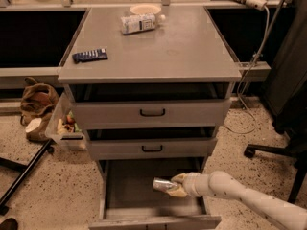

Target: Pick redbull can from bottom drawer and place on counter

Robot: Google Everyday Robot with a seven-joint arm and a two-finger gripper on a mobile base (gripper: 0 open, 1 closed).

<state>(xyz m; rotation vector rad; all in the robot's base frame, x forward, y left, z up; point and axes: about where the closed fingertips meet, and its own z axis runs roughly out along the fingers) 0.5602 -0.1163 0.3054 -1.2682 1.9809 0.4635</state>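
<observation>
The bottom drawer (125,195) is pulled open, showing its plain grey interior. The redbull can (161,185), slim and silver, is held on its side above the drawer floor. My gripper (176,186) reaches in from the lower right on a white arm, with its fingers around the right end of the can, closed on it. The counter (182,47) is the flat grey top of the cabinet above.
On the counter lie a white plastic bottle (139,23), a dark blue wrapped snack bar and a pale bowl (145,9). Two shallower drawers with black handles (152,112) stand slightly open above. A bin (64,123) and bag (36,99) sit at the left, an office chair base (273,150) at the right.
</observation>
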